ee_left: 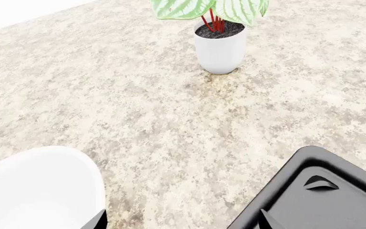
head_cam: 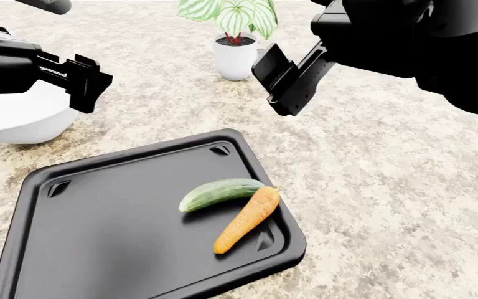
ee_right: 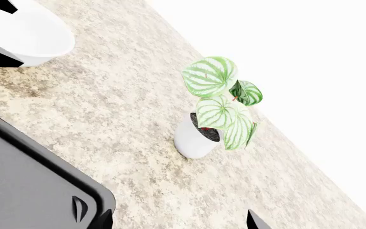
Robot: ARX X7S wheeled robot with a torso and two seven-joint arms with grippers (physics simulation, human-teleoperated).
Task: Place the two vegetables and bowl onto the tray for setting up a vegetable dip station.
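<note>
Lying side by side on the black tray (head_cam: pixel 98 237), the cucumber (head_cam: pixel 220 194) and the carrot (head_cam: pixel 248 219) sit near its right edge, touching at their upper ends. The cucumber's long axis runs from lower left to upper right in the head view, its paler end toward the tray's middle. The carrot slants more steeply, its thick end up beside the cucumber's dark tip and its narrow tip pointing down and left toward the tray's near edge. Both lie well below and apart from the right gripper (head_cam: pixel 282 84), which hangs in the air above the tray's far right corner with its fingers (head_cam: pixel 272 62) spread apart and nothing between them.

The white bowl (head_cam: pixel 19 118) stands on the speckled countertop (head_cam: pixel 388 174), off the tray past its far left corner. It sits directly under and behind the left gripper (head_cam: pixel 85 84); whether those fingers are spread or closed, and whether they touch the bowl, cannot be told. In the left wrist view the bowl's rim (ee_left: pixel 43 186) shows close beside a dark fingertip. A potted plant (head_cam: pixel 234 47) stands farther back, between the two grippers.
</note>
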